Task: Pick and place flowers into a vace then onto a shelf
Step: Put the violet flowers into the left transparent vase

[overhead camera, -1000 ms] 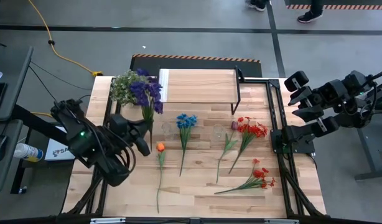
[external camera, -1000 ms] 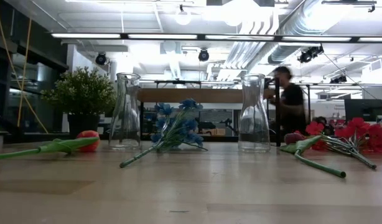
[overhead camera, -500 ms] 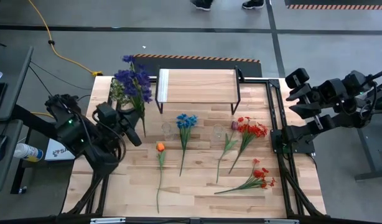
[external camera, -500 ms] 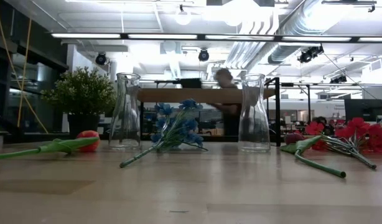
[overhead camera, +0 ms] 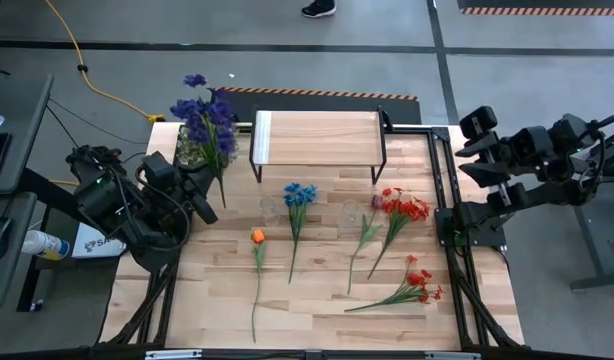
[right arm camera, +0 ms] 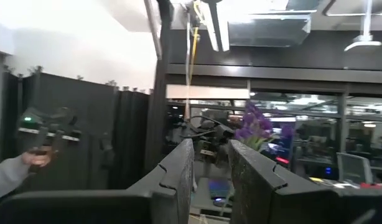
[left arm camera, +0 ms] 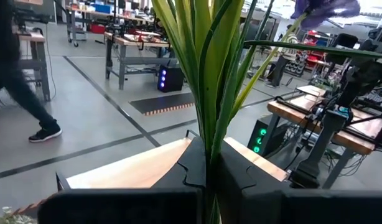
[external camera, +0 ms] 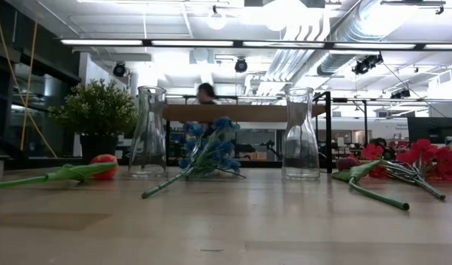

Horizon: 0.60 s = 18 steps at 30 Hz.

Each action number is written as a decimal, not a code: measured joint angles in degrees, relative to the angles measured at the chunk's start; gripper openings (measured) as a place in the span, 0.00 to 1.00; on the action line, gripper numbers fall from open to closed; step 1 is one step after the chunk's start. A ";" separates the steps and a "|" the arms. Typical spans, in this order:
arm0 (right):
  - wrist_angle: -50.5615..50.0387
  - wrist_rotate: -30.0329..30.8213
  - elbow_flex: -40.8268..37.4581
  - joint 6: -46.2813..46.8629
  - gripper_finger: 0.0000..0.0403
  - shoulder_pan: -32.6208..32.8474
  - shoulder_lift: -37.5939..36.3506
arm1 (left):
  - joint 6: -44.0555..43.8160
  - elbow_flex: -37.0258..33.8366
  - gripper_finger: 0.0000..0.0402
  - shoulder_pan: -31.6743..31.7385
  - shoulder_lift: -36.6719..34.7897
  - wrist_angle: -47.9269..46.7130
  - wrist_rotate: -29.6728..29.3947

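My left gripper is raised over the table's left side, shut on a purple flower whose blooms reach toward the far left corner above the potted plant. Two clear glass vases stand upright mid-table. On the boards around them lie a blue flower, an orange flower, a maroon bud and red flowers. The shelf stands on its black legs at the far edge. My right gripper hangs open beyond the table's right edge, with nothing between its fingers. My left gripper pinches the purple flower's green stem and long leaves between its two fingers, in the stem's lower part. The fingers point about level. The flower is lifted clear of the table, and its leaves and blooms stick out well beyond the fingertips.
The bushy potted plant sits at the far left corner, right under the held blooms. A black frame runs along the table's right side. Bare boards lie near the front edge. A person walks in the room behind the table.
My left gripper has gone toward the table's left and far edges and risen a little, rolling its wrist, still shut on the purple flower. The blooms have swung from just right of the potted plant to over it. My right gripper has rolled slightly in place.
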 joint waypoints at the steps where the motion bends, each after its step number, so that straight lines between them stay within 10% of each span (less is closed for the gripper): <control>1: -0.11 0.90 0.00 -0.47 0.23 -0.01 0.00 | 0.22 0.00 0.11 -0.02 0.00 0.02 -0.21; 18: -0.15 8.29 0.00 -4.00 0.23 0.00 0.00 | 7.69 -0.02 0.11 -0.02 -3.25 0.02 -3.71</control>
